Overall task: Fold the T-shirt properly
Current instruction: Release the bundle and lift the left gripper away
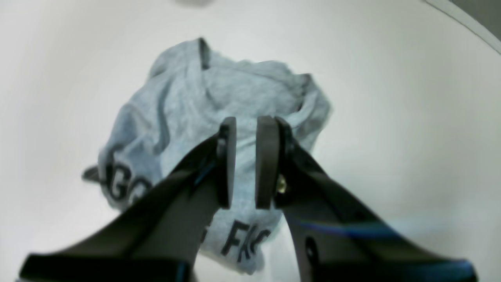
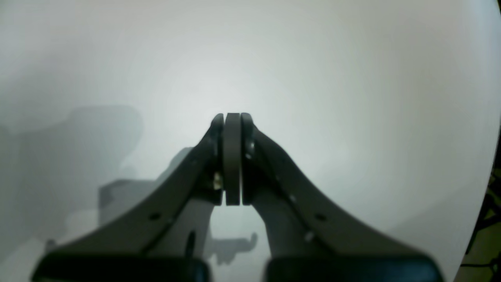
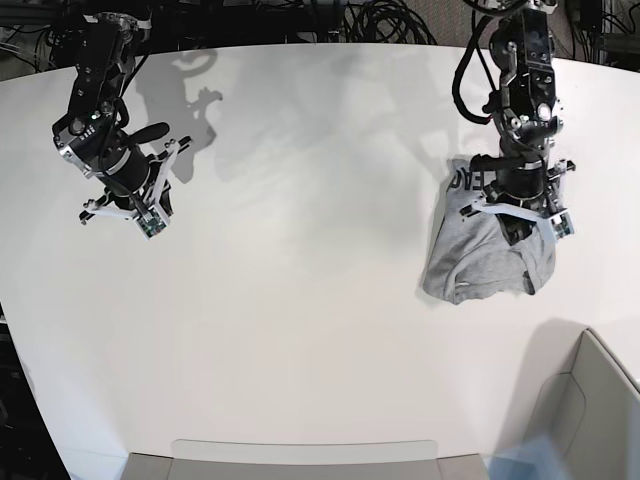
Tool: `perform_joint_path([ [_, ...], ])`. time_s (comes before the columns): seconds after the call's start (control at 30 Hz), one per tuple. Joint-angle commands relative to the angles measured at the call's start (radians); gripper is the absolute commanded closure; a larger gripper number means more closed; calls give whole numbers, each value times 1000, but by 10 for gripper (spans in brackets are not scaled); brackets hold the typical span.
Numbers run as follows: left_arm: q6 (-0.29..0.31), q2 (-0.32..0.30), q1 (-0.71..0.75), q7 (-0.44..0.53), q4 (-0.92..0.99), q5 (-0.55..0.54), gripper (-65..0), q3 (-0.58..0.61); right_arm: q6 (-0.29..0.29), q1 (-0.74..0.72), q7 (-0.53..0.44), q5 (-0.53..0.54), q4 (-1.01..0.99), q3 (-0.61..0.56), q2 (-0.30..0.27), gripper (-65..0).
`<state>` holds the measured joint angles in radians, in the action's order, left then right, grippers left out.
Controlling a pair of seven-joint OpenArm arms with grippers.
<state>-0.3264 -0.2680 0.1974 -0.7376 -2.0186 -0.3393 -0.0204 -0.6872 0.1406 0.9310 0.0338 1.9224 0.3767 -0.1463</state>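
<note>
We are looking at a white worktop (image 3: 300,300) with the T-shirt (image 3: 480,262) lying crumpled in a heap toward the side where the left arm is working. The grey cloth is bunched and creased, not flat. In the left wrist view black block letters are showing on the lower folds of the T-shirt (image 1: 203,102), some reading "FAC", others only partly visible behind the end effector.

The left end effector (image 1: 247,162) is hanging directly over the heap, its two dark pads standing slightly apart with a narrow gap between them and grey cloth showing through that gap. Nothing is lying between the pads. From the base view the left end effector (image 3: 520,222) is sitting over the upper part of the heap; we cannot tell whether it is touching the cloth.

The right end effector (image 2: 232,158) is hovering over bare worktop well apart from the T-shirt, its pads pressed together with nothing between them. In the base view the right end effector (image 3: 128,205) is casting a shadow on the worktop.
</note>
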Motion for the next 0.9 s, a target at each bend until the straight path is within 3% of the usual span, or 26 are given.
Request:
perform_joint_path([
  [0.0,17,-7,12,48,-20,10,-94,-8,-11,-20,-20,8,19,5,-11,0],
  [0.47,253,-10,179,385,-21,12,-95,-8,-11,-25,-22,8,21,5,-11,0],
  [0.63,267,-10,210,488,-21,12,-95,-8,-11,-25,-23,8,15,5,-8,0],
  [0.87,267,-10,270,504,-21,12,-95,-6,-11,-20,-23,8,18,8,-9,0],
])
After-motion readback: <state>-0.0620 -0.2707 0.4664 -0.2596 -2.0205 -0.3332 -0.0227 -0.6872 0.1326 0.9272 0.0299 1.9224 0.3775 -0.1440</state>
